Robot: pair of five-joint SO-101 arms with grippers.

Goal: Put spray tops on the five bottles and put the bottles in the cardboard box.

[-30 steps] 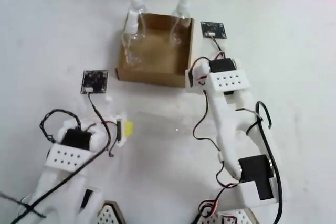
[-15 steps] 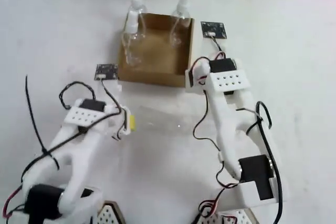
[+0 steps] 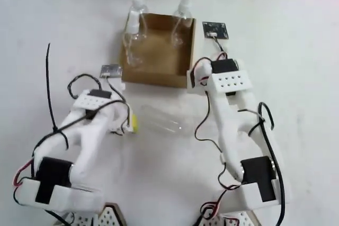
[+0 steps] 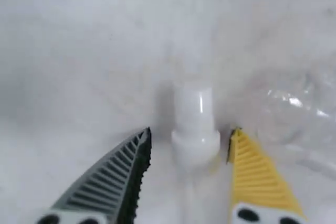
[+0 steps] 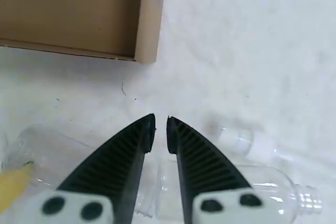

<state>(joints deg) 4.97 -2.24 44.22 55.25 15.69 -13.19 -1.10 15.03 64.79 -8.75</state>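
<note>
Our left arm is swinging toward the lying bottle (image 3: 161,120).
We are straddling a spray top (image 4: 195,121) with open left fingers (image 4: 247,171) to grip it; nearly closed, empty right fingers (image 5: 126,161) are waiting by the cardboard box (image 3: 156,75).

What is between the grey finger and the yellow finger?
A white spray top sits between them, inside the left gripper. The left wrist view shows it.

Bright even light, soft faint shadows on the white table (image 3: 296,51), small glints on the lying bottle (image 3: 161,120)
</note>
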